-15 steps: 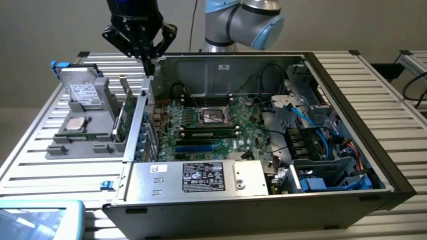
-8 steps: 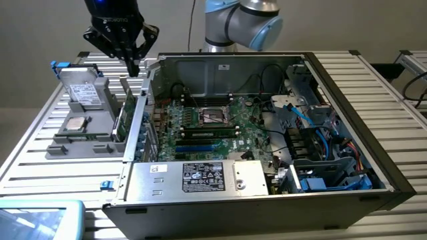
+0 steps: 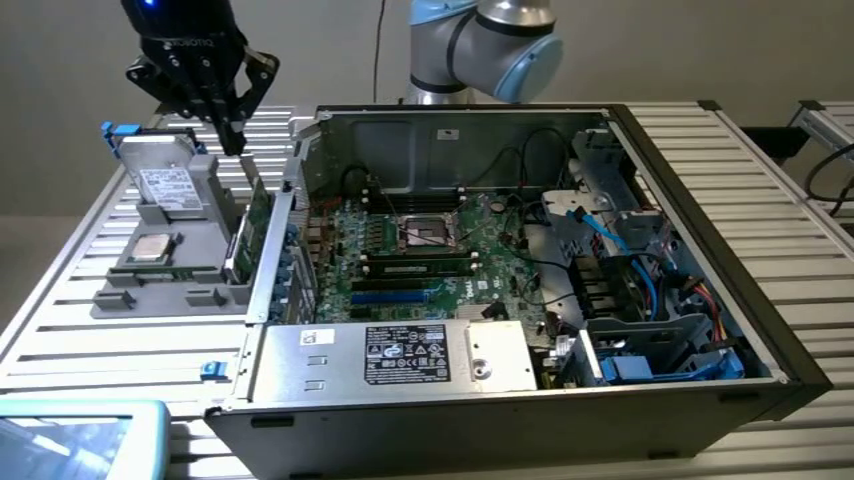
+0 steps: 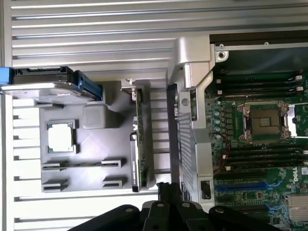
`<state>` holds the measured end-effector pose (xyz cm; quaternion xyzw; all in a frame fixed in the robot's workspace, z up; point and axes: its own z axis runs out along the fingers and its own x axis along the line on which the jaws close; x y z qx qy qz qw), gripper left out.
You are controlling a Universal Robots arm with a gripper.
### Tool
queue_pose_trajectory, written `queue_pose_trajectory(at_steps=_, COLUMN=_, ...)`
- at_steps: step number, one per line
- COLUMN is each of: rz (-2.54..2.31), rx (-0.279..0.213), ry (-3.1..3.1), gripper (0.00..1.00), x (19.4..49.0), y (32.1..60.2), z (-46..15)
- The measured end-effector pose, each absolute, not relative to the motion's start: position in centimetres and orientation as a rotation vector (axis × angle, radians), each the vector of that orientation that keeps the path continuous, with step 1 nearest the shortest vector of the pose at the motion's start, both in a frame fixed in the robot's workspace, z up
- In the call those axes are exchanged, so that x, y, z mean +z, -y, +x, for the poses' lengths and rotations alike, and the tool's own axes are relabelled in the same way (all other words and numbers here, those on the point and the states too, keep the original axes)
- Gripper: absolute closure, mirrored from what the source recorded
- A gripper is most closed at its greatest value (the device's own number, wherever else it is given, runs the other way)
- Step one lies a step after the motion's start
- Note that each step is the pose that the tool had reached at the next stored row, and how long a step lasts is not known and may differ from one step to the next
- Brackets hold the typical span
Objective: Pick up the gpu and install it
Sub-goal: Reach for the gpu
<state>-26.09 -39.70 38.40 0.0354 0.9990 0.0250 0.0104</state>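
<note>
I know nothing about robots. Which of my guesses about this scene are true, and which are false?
1. The gpu stands on edge in the grey holder. True.
2. The pincer is wide open. False: it is shut.
3. The pincer carries the gpu over the motherboard. False: the pincer hangs above the holder, and the gpu sits in its slot there.
4. The computer case lies open, showing the motherboard. True.
</note>
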Motion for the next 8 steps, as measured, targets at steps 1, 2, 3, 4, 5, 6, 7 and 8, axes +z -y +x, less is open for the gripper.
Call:
queue_pose_trajectory(at_steps=1, rz=0.111, rx=0.078, ry=-3.118, gripper=0.88, x=38.3, y=39.6, z=-26.4)
queue_pose_trajectory(at_steps=2, rz=0.111, rx=0.079, ry=-3.118, gripper=0.88, x=38.2, y=39.5, z=-26.5)
queue_pose_trajectory(at_steps=3, rz=0.111, rx=0.079, ry=-3.118, gripper=0.88, x=38.2, y=39.4, z=-26.7)
queue_pose_trajectory(at_steps=4, rz=0.11, rx=0.079, ry=-3.118, gripper=0.88, x=38.1, y=39.3, z=-26.9)
queue_pose_trajectory(at_steps=5, rz=0.11, rx=0.079, ry=-3.118, gripper=0.88, x=38.0, y=39.2, z=-27.1)
queue_pose_trajectory(at_steps=6, rz=0.11, rx=0.079, ry=-3.118, gripper=0.88, x=37.8, y=39.2, z=-27.3)
queue_pose_trajectory(at_steps=7, rz=0.111, rx=0.079, ry=-3.118, gripper=0.88, x=37.7, y=39.1, z=-27.4)
queue_pose_trajectory(at_steps=8, rz=0.111, rx=0.079, ry=-3.118, gripper=0.88, x=37.6, y=39.0, z=-27.5)
